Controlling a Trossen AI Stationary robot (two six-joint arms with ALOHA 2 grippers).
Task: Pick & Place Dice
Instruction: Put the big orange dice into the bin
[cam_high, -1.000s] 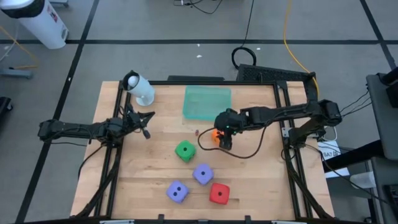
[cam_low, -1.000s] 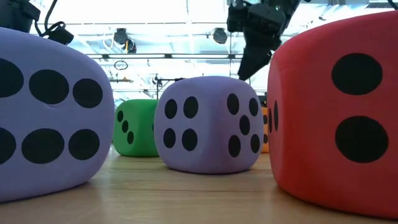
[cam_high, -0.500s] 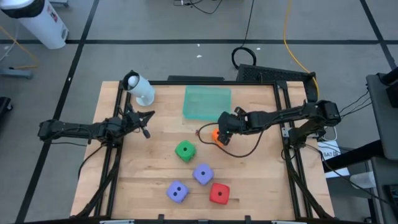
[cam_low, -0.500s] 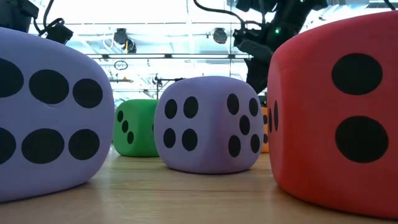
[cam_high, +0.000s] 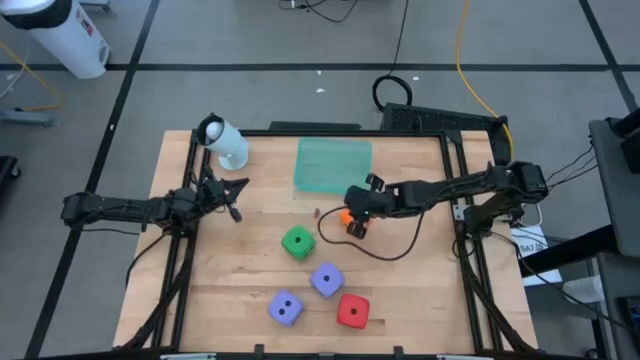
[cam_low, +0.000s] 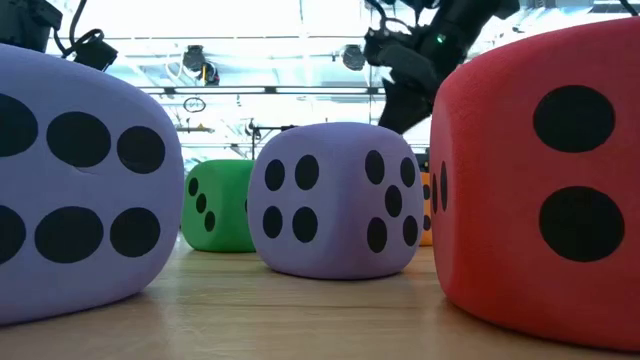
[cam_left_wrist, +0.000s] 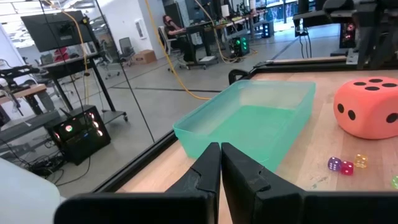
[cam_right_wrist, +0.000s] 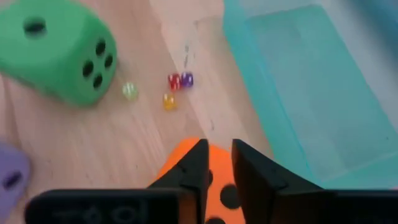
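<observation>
The orange die (cam_high: 346, 217) sits on the table just in front of the green tray (cam_high: 333, 165), mostly covered by my right gripper (cam_right_wrist: 220, 163), which slants down above it. In the low view only a sliver of this die (cam_low: 426, 205) shows. Farther toward the near edge stand the green die (cam_high: 296, 242), two purple dice (cam_high: 326, 280) (cam_high: 286, 309) and the red die (cam_high: 352, 311), each on one face. My left gripper (cam_left_wrist: 220, 158) waits shut and level at the table's left edge, touching nothing. My right gripper comes at the orange die from above, slanting down from the table's right. Its two fingers (cam_right_wrist: 193, 168) stand close together in the air above the die, with a narrow strip of orange between them and orange showing outside both. The die rests on the table.
Several tiny translucent dice (cam_right_wrist: 177, 81) lie on the wood between the orange die and the green die (cam_right_wrist: 59, 50). A white cylinder (cam_high: 226, 143) lies at the far left corner. A black cable (cam_high: 390, 245) hangs in a loop from the right arm.
My right gripper has sunk a little toward the orange die and has tipped and rolled, its wrist swinging toward the tray. The die stays where it was.
</observation>
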